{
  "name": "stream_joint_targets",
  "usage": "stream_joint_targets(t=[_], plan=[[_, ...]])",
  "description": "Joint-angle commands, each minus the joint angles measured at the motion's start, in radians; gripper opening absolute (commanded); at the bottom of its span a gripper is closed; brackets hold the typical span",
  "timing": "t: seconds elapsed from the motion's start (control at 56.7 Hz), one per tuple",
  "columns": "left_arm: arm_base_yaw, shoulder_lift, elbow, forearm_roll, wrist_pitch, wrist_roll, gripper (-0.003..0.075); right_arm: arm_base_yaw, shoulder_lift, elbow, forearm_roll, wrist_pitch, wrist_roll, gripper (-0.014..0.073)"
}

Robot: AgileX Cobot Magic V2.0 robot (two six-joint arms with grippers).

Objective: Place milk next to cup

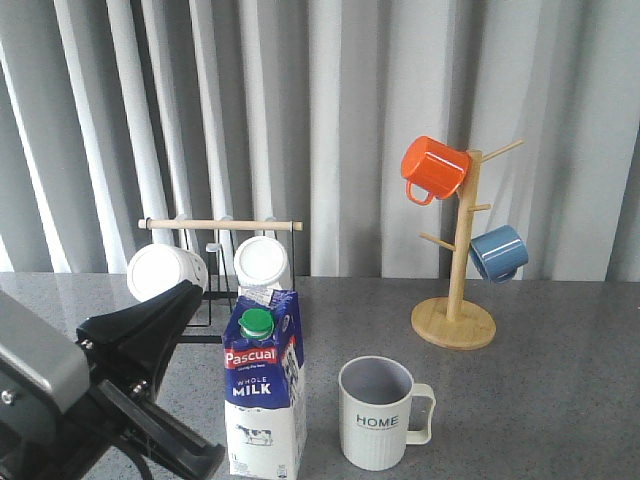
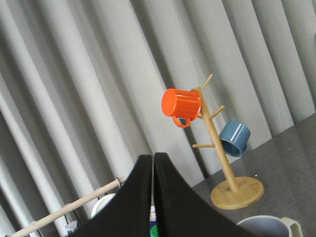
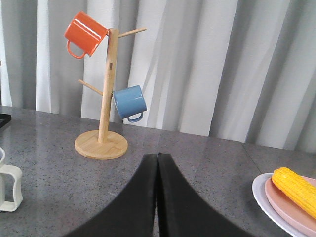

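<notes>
The milk, a blue-and-white carton with a green cap, stands upright on the grey table just left of the cup, a ribbed pale mug marked HOME. A narrow gap separates them. My left gripper is shut and empty, raised to the left of the carton and apart from it. In the left wrist view the shut gripper hides most of the milk, leaving a sliver of green cap, and the cup's rim shows low down. My right gripper is shut and empty over bare table, with the cup's handle at the edge.
A wooden mug tree with an orange mug and a blue mug stands behind the cup to the right. A rack holding white mugs sits behind the milk. A plate with corn lies near the right gripper.
</notes>
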Motion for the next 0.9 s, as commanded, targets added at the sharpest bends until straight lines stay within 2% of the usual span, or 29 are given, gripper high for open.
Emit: stream_joint_targets(t=[0.0,0.141,0.317,0.546,0.634,0.74,0.881], plan=[[0.057,-0.03,-0.026,0.056,0.036,-0.001,-0.0008,-0.006,0.005,-0.026,-0.012,-0.072,-0.003,-0.0006],[0.188,-0.117,-0.026,0.269,0.31,-0.001,-0.0008,-0.006,0.005,-0.026,-0.012,-0.072,-0.003,-0.0006],[0.342,-0.246,-0.026,0.519,0.543,-0.001,-0.0008,-0.006,0.005,-0.026,-0.012,-0.072,-0.003,-0.0006],[0.514,-0.437,-0.012,0.548,0.802,-0.001,-0.0008,-0.006,0.005,-0.026,-0.012,-0.072,-0.003,-0.0006],[0.584,-0.514,0.059,0.547,0.808,-0.001,-0.0008,-0.006,0.005,-0.026,-0.012,-0.072,-0.003,-0.0006],[0.652,-0.594,0.201,0.539,0.75,-0.001,-0.0008,-0.006,0.005,-0.026,-0.012,-0.072,-0.003,-0.0006],[0.693,-0.692,0.361,0.475,0.701,-0.001,-0.0008,-0.006,0.005,-0.026,-0.012,-0.072,-0.003,-0.0006]])
